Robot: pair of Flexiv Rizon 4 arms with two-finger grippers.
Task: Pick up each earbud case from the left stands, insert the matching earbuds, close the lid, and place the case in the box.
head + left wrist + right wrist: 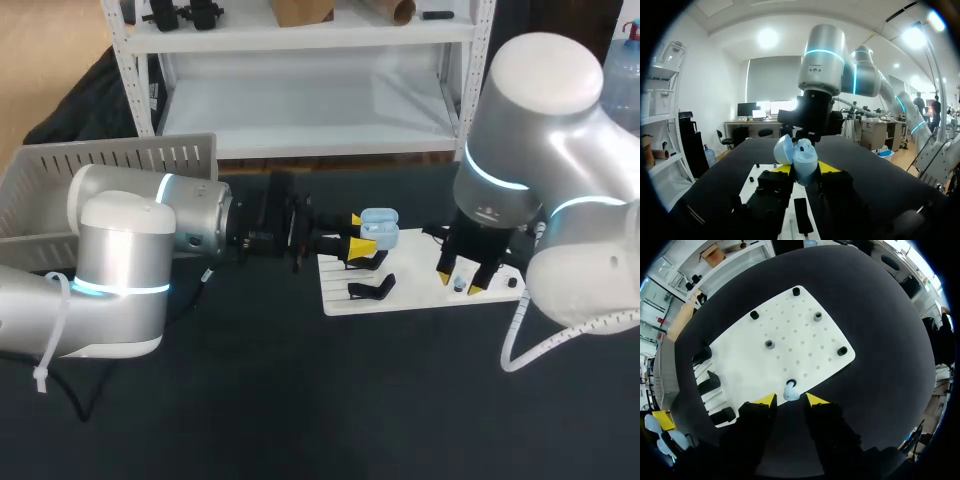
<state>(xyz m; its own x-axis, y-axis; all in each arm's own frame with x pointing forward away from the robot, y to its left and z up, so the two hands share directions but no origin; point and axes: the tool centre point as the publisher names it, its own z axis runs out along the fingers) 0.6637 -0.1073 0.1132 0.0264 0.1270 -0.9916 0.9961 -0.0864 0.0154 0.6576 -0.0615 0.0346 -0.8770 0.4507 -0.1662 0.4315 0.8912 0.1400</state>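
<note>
A light blue earbud case [803, 164] with its lid [783, 149] open stands upright between my left gripper's [805, 169] yellow tips, which are shut on its body. In the head view this case [378, 229] hangs over the left end of the white board [420, 296], held by my left gripper [356, 240]. My right gripper [791, 400] points straight down at the board's near edge. A small light blue earbud [790, 392] sits in a black holder between its fingers, with a gap on each side. My right gripper [459, 283] is open.
A grey slatted box [110, 160] stands at the back left. The board [805, 340] carries several black pegs [769, 344] and black stands [372, 288] at its left end. Dark tabletop [300, 400] lies in front.
</note>
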